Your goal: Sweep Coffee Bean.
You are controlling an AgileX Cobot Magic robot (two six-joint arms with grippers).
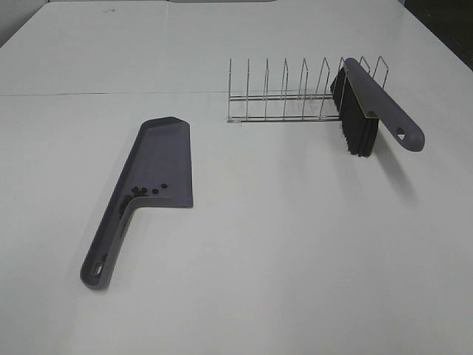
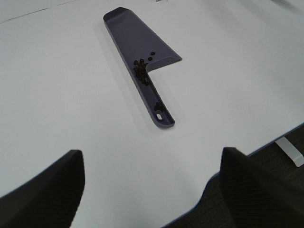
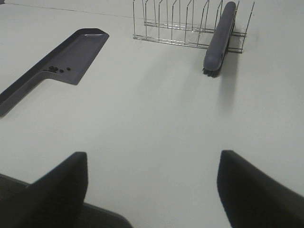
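Note:
The grey-purple dustpan point(image 1: 159, 159) lies flat on the white table, left of middle, with its handle toward the front. Several tiny dark coffee beans point(image 1: 140, 191) sit inside it where the pan meets the handle; they also show in the left wrist view point(image 2: 141, 69) and the right wrist view point(image 3: 57, 69). The grey brush point(image 1: 366, 103) with black bristles rests in the wire rack point(image 1: 284, 96) at the back right. My left gripper point(image 2: 152, 156) is open and empty, well back from the dustpan point(image 2: 135, 38). My right gripper point(image 3: 153, 159) is open and empty, far from the brush point(image 3: 219, 38). Neither arm shows in the exterior view.
The table's front edge point(image 2: 266, 147) shows in the left wrist view, with dark floor beyond it. A seam runs across the table point(image 1: 111, 92) behind the dustpan. The rack point(image 3: 171, 23) stands upright with several wire dividers.

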